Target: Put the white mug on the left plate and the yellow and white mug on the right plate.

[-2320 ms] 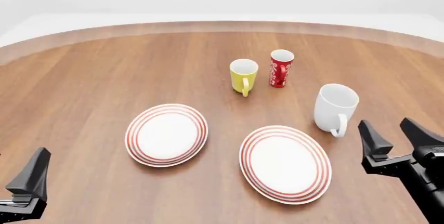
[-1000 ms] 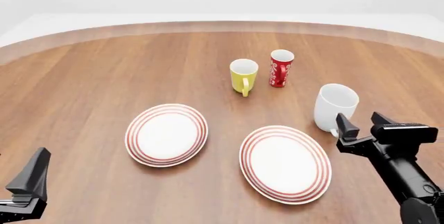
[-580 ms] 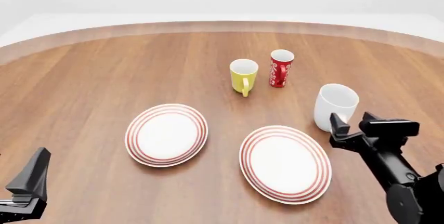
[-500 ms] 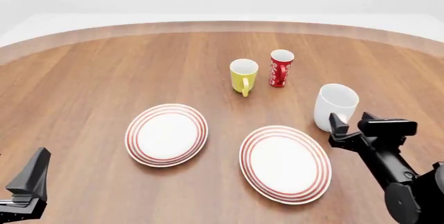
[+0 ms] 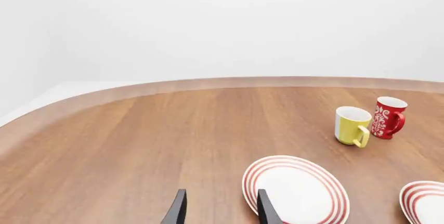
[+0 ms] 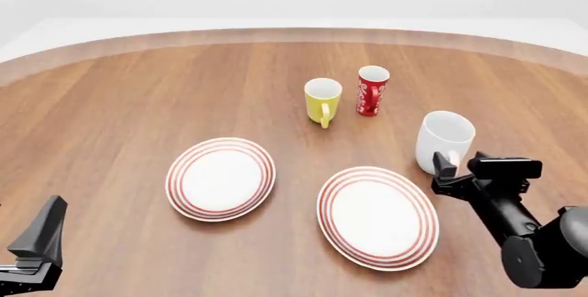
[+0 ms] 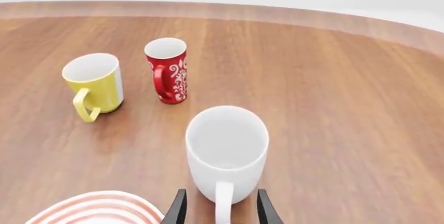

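My right gripper (image 6: 456, 167) sits with its fingers spread either side of the white mug (image 6: 445, 140) handle, not clamped, near the table's (image 6: 110, 104) right edge; I see my left gripper (image 5: 219, 211) parted too, low by the near-left corner

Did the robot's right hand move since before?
Yes. The right hand went forward and leftward, up to the white mug; its fingers now straddle the handle.

A wooden table (image 6: 120, 97) carries two plates (image 6: 220, 178) and three mugs (image 6: 323, 100).
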Available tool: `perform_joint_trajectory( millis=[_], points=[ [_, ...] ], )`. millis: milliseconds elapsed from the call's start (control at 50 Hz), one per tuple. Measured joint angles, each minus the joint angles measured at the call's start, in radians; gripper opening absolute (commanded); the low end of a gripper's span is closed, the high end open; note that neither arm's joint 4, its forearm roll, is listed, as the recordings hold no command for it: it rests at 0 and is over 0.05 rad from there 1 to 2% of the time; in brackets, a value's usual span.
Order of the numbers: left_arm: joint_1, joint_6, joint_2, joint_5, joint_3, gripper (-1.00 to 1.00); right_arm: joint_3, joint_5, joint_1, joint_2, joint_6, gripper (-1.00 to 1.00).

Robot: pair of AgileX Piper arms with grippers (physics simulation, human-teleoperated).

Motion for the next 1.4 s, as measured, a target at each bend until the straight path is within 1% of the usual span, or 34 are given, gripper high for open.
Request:
perform_joint_trajectory(
  millis=[740, 1100, 1120, 1400],
  points=[
    [0.000, 0.000, 0.000, 0.000, 0.000, 1.00, -0.061, -0.001, -0.003, 0.129, 0.013, 1.00],
    [0.000, 0.000, 0.000, 0.000, 0.000, 1.00, -0.073, -0.001, -0.002, 0.163, 0.019, 1.00],
    [0.000, 0.000, 0.000, 0.000, 0.000, 1.00, -0.074, -0.001, -0.003, 0.163, 0.019, -1.00],
    [0.000, 0.000, 0.000, 0.000, 0.000, 1.00, -0.073, -0.002, -0.009, 0.161, 0.013, -1.00]
  ],
)
